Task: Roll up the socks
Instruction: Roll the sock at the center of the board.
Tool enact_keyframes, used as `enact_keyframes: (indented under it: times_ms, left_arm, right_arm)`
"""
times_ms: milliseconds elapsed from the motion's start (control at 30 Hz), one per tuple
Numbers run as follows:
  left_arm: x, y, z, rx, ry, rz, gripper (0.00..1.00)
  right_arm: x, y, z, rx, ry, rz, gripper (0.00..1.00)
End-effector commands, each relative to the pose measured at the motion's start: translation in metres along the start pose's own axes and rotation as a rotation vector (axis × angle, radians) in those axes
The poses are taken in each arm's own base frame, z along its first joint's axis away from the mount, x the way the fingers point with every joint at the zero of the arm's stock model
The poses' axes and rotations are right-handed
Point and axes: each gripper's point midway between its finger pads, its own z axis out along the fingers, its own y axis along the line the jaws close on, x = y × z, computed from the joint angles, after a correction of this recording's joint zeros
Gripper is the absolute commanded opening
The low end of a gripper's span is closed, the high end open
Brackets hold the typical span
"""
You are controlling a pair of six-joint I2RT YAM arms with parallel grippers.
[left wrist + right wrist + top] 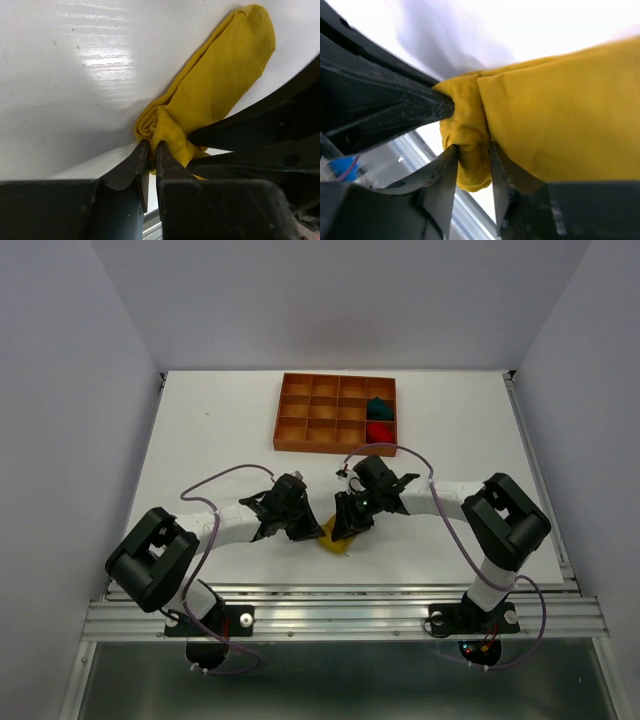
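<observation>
"Yellow sock [337, 543] from overhead: where does it lie?"

"On the table [200, 450], near the front edge, midway between the two arms. The left gripper [305, 530] and right gripper [350, 525] meet over it, and only its near end shows below them."

"And the other socks?"

"In the tray [283, 412] at the back. Both are bundled in its right-hand column, the red sock [379, 430] in the nearest cell and the teal sock [378, 406] in the cell just beyond it."

"What does the left wrist show?"

"The yellow sock [220, 80] runs away from the camera across the table [75, 75], folded along its length. The left gripper [152, 146] has its fingers drawn almost together, nipping the bunched near end. The right gripper's fingers [240, 135] come in from the right, touching the same end."

"And the right wrist?"

"The yellow sock [560, 125] fills the right of the view. The right gripper [472, 152] has a thick roll of fabric between its fingers. A left finger [395, 105] presses into the sock just above that roll."
</observation>
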Motion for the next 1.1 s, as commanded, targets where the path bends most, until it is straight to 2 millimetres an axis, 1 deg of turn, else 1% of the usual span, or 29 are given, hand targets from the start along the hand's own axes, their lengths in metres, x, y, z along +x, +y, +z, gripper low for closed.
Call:
enact_keyframes:
  times_ms: [0, 33, 67, 100, 133, 167, 200, 233, 267, 300, 333, 367, 467, 600, 633, 667, 733, 767, 833, 867, 967, 1067]
  left_arm:
    - [0.013, 0.036, 0.002, -0.210, 0.017, 0.017, 0.00]
    - [0.014, 0.038, 0.001, -0.227, 0.020, 0.027, 0.00]
    - [0.014, 0.037, 0.001, -0.232, 0.018, 0.026, 0.00]
    - [0.014, 0.037, 0.001, -0.237, 0.019, 0.027, 0.00]
    - [0.014, 0.038, 0.000, -0.240, 0.020, 0.030, 0.00]
    - [0.015, 0.038, -0.001, -0.245, 0.022, 0.034, 0.00]
    - [0.014, 0.037, -0.002, -0.246, 0.020, 0.034, 0.00]
    - [0.014, 0.035, -0.003, -0.240, 0.022, 0.038, 0.00]
    - [0.015, 0.034, -0.003, -0.235, 0.023, 0.040, 0.00]
    - [0.014, 0.032, -0.003, -0.229, 0.026, 0.047, 0.00]
    - [0.014, 0.031, -0.004, -0.230, 0.029, 0.050, 0.00]
    - [0.014, 0.030, -0.004, -0.231, 0.029, 0.053, 0.00]
    - [0.013, 0.027, -0.005, -0.227, 0.031, 0.065, 0.00]
    - [0.013, 0.026, -0.004, -0.230, 0.044, 0.079, 0.00]
    - [0.014, 0.025, -0.003, -0.224, 0.053, 0.078, 0.00]
    - [0.014, 0.024, -0.003, -0.217, 0.055, 0.076, 0.00]
    - [0.016, 0.022, -0.002, -0.207, 0.066, 0.078, 0.00]
    - [0.017, 0.022, -0.002, -0.206, 0.067, 0.078, 0.00]
    - [0.017, 0.021, -0.002, -0.205, 0.072, 0.077, 0.00]
    - [0.018, 0.021, -0.002, -0.204, 0.073, 0.075, 0.00]
    - [0.018, 0.021, -0.002, -0.201, 0.077, 0.075, 0.00]
    - [0.019, 0.020, -0.002, -0.199, 0.083, 0.075, 0.00]
  right_arm:
    - [-0.033, -0.001, -0.027, 0.127, -0.161, -0.136, 0.41]
    - [-0.036, 0.001, -0.030, 0.134, -0.178, -0.148, 0.45]
    - [-0.036, 0.007, -0.035, 0.136, -0.196, -0.173, 0.46]
    - [-0.036, 0.004, -0.035, 0.147, -0.196, -0.182, 0.48]
    - [-0.036, 0.007, -0.040, 0.159, -0.217, -0.220, 0.51]
    - [-0.032, 0.014, -0.039, 0.159, -0.215, -0.261, 0.54]
    - [-0.030, 0.018, -0.041, 0.168, -0.225, -0.307, 0.54]
    - [-0.033, 0.019, -0.047, 0.211, -0.269, -0.344, 0.54]
    - [-0.031, 0.024, -0.048, 0.215, -0.282, -0.392, 0.54]
    - [-0.026, 0.037, -0.045, 0.213, -0.293, -0.450, 0.54]
    - [-0.029, 0.039, -0.050, 0.249, -0.335, -0.491, 0.54]
    - [-0.024, 0.038, -0.048, 0.259, -0.333, -0.519, 0.54]
    - [-0.020, 0.044, -0.047, 0.287, -0.370, -0.593, 0.54]
    - [-0.012, 0.048, -0.043, 0.344, -0.384, -0.686, 0.56]
    - [-0.012, 0.047, -0.043, 0.370, -0.385, -0.718, 0.56]
    - [-0.005, 0.051, -0.039, 0.367, -0.372, -0.749, 0.56]
    - [-0.003, 0.047, -0.036, 0.403, -0.372, -0.767, 0.56]
    - [0.002, 0.049, -0.033, 0.403, -0.357, -0.789, 0.56]
    - [0.001, 0.044, -0.031, 0.436, -0.363, -0.800, 0.56]
    - [0.005, 0.050, -0.027, 0.427, -0.357, -0.825, 0.55]
    - [0.002, 0.048, -0.027, 0.460, -0.364, -0.842, 0.55]
    - [0.006, 0.049, -0.021, 0.465, -0.345, -0.867, 0.55]
